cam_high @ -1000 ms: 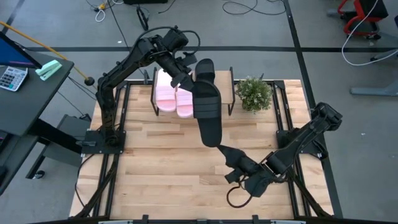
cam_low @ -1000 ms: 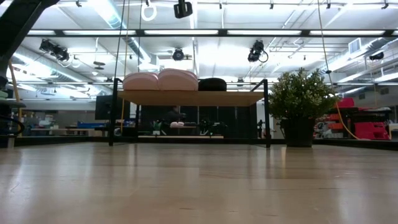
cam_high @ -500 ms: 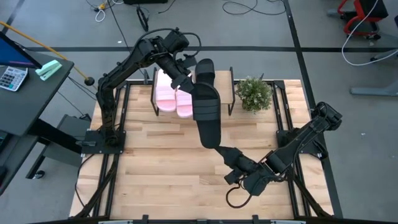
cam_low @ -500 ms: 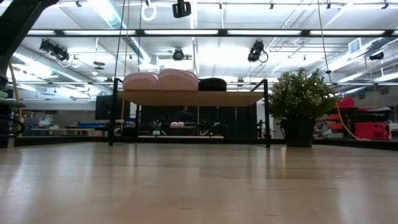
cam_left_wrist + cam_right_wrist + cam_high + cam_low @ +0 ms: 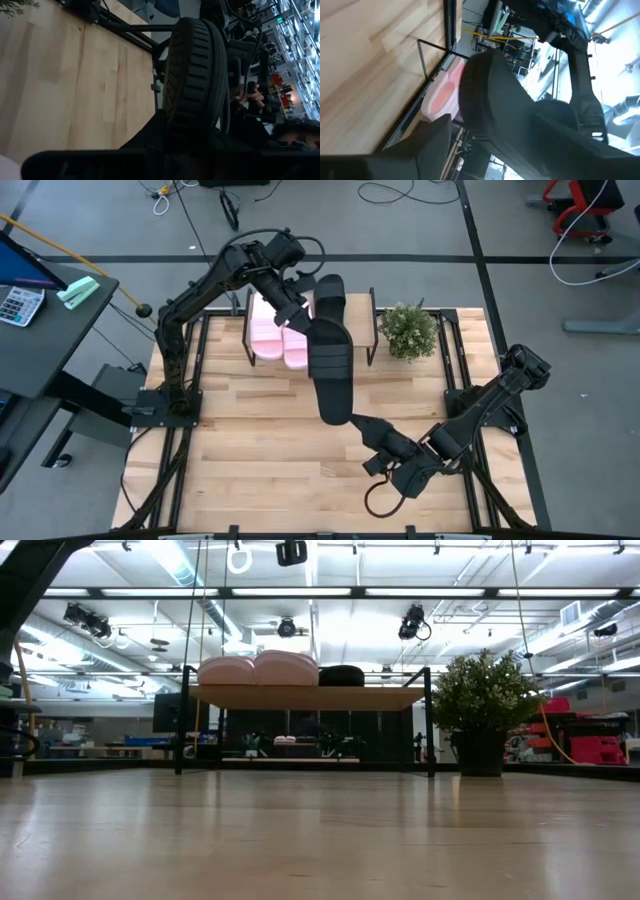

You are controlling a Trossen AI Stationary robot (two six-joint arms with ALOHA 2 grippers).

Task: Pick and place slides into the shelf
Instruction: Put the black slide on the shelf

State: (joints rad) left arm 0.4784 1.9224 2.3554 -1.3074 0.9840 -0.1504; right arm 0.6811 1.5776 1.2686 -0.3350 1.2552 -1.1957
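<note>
The right pincer [image 5: 362, 427] is over the middle of the table [image 5: 250, 440], a bit to the right. It sits just beside the near end of a black slide [image 5: 332, 375]. Its fingers are apart. The black slide is up in the air over the middle of the table. It runs long from near to far, and its far end reaches the shelf [image 5: 362, 330]. From the left wrist you see its ridged sole [image 5: 192, 75] up close. The left pincer [image 5: 300, 320] is at the far end of this slide, over the shelf, and it is clamped on the slide. The shelf stands at the far middle of the table. On its top lie the two pink slides [image 5: 280, 338], side by side on the left. The other black slide [image 5: 330, 290] lies just to their right. A plant [image 5: 408, 330] stands on the table just right of the shelf.
</note>
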